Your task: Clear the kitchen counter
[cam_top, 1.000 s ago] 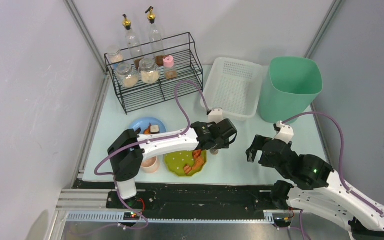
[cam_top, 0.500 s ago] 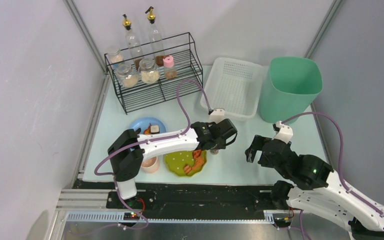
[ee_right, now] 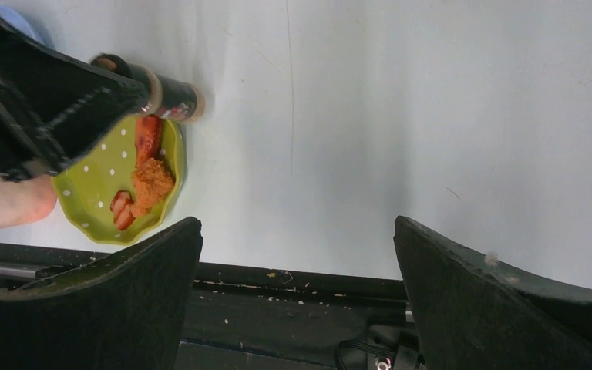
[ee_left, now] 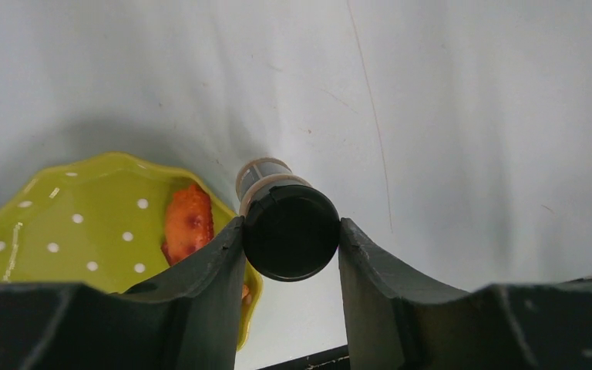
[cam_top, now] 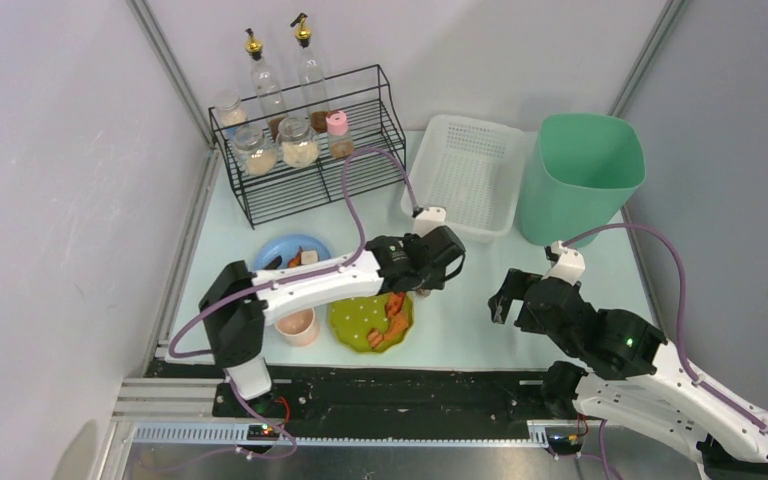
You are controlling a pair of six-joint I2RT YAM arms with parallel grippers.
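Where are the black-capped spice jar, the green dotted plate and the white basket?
black-capped spice jar point(ee_left: 290, 231), left wrist view, on its black cap.
green dotted plate point(ee_left: 69, 231), left wrist view, on bare glaze left of the food.
white basket point(cam_top: 470, 180), top external view, on its perforated floor.

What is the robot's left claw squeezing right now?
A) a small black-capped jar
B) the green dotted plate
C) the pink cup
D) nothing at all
A: in the left wrist view the left gripper is closed against both sides of the small black-capped jar, just beside the green dotted plate.
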